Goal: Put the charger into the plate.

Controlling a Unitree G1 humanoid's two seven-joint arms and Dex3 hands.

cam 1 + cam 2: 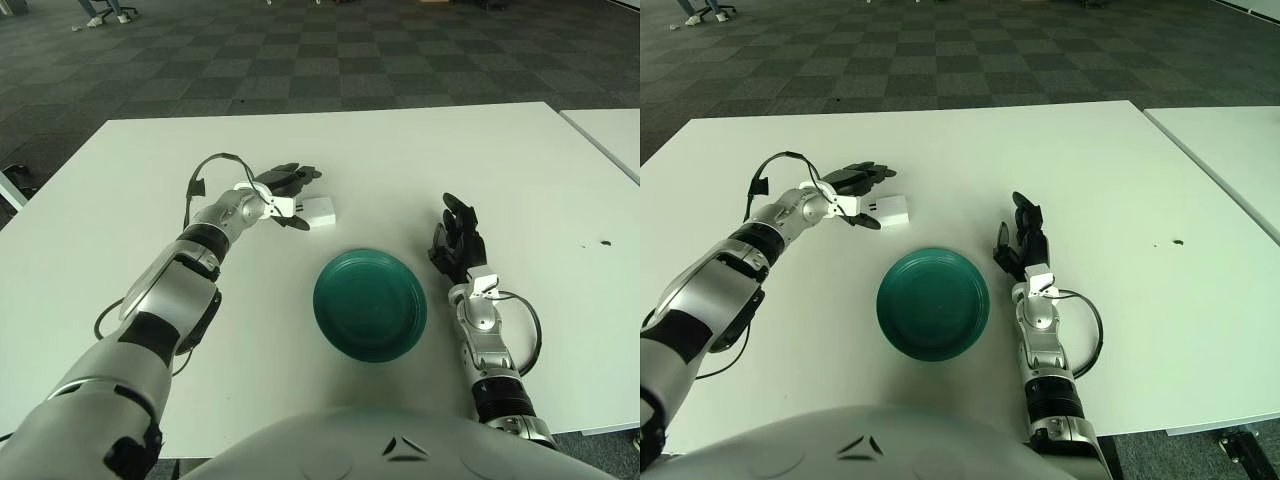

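Observation:
The white charger (321, 213) lies on the white table (400, 160), just beyond the upper left of the round green plate (370, 305). My left hand (298, 197) reaches out to the charger's left side. Its fingers (300, 175) are spread above the charger and the thumb shows just below it; it grips nothing. The plate holds nothing. My right hand (458, 240) shows to the right of the plate, idle, with its fingers relaxed and holding nothing.
A second white table (612, 135) stands at the far right across a narrow gap. A small dark mark (604, 242) shows on the table's right part. Grey checkered carpet lies beyond the far edge.

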